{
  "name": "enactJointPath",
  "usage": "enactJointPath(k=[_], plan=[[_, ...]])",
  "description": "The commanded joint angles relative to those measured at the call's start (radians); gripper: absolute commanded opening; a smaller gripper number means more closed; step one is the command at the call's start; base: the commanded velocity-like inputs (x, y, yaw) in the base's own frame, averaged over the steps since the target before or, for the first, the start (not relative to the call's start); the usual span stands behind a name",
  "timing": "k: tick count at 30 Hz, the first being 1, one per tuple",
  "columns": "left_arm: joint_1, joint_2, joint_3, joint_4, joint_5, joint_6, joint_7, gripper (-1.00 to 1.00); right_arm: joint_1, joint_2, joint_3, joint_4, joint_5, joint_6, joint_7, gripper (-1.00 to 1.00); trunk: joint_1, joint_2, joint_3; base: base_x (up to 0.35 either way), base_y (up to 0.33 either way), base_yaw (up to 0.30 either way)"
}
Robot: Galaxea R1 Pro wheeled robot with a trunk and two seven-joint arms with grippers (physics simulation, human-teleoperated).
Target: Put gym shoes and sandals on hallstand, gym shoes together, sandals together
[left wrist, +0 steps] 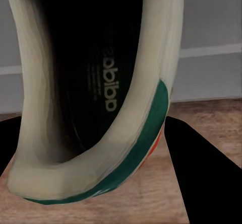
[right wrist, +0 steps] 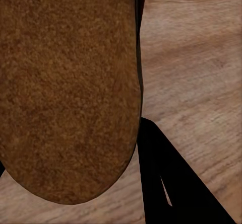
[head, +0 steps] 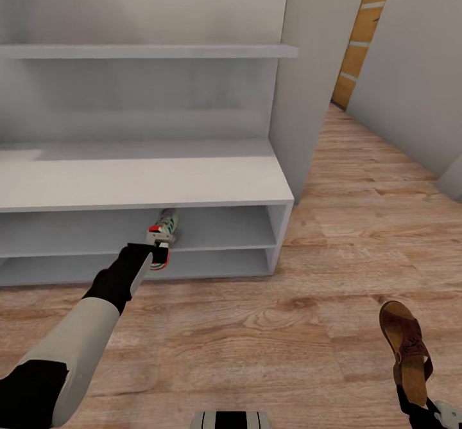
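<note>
Head view: left arm extended toward the hallstand, left gripper at the mouth of the upper open shelf slot, fingers closed on a gym shoe. The shoe's toe points into the slot while its orange-red heel sits at the front edge; whether the sole rests on the shelf cannot be told. Left wrist view: gym shoe close up, heel opening and dark insole facing the camera, a dark finger on either side of the heel, pale shelf edge and floor behind. Right gripper low at the right of the head view, fingers clamped on the heel end of a sandal, toe pointing away from the robot, over the corridor floor. Right wrist view: tan insole of the sandal, one dark finger beside it, wood planks beyond.
</note>
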Motion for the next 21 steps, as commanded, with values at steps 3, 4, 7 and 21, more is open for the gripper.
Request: enactJointPath(k=[3,4,7,21], plan=[[0.003,0.001,-0.005,-0.001,0.003,0.004,0.006,-1.00,-0.001,0.000,-0.004,0.001,-0.012,0.000,0.012,-1.00,0.000,0.000,-0.001,0.003,0.002,0.000],[0.004,0.001,-0.004,0.000,0.003,0.004,0.006,-1.00,-0.001,0.000,-0.004,0.001,-0.012,0.000,0.012,-1.00,0.000,0.000,-0.001,0.023,0.000,0.000],[0.004,0.001,-0.003,0.000,0.003,0.004,0.007,-1.00,-0.001,0.000,-0.004,0.001,-0.012,0.000,0.012,-1.00,0.000,0.000,-0.001,0.121,0.000,0.000],[0.009,0.003,-0.002,0.001,0.002,-0.015,0.012,-1.00,-0.001,0.000,-0.004,0.001,-0.012,0.000,0.012,-1.00,0.000,0.000,-0.001,0.091,0.000,0.000]])
